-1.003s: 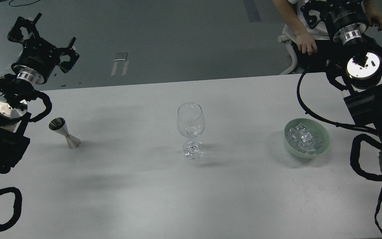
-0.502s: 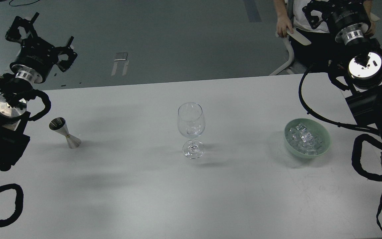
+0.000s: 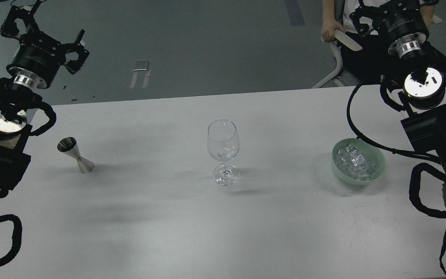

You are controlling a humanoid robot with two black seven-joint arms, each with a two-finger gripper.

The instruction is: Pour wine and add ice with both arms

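Observation:
A clear wine glass (image 3: 223, 149) stands upright at the table's middle. Low in its bowl is a faint clear glint, and I cannot tell whether it is wine or ice. A steel jigger (image 3: 75, 155) stands on the left. A pale green bowl (image 3: 378, 170) on the right holds piled ice (image 3: 354, 161). My left gripper (image 3: 41, 29) is raised beyond the table's far left edge, open and empty, far from the jigger. My right gripper (image 3: 391, 9) is raised at the far right above the bowl's side. Its fingertips are cut off by the top edge.
The white table (image 3: 168, 217) spans the view. A seated person (image 3: 329, 29) holds a chair armrest just behind my right gripper. Looped black cables (image 3: 352, 116) hang from the right arm near the bowl. Grey floor lies beyond the far edge.
The left gripper has drawn up slightly, away from the table. The person's hand has moved onto the chair armrest. The glass, jigger and bowl have not moved.

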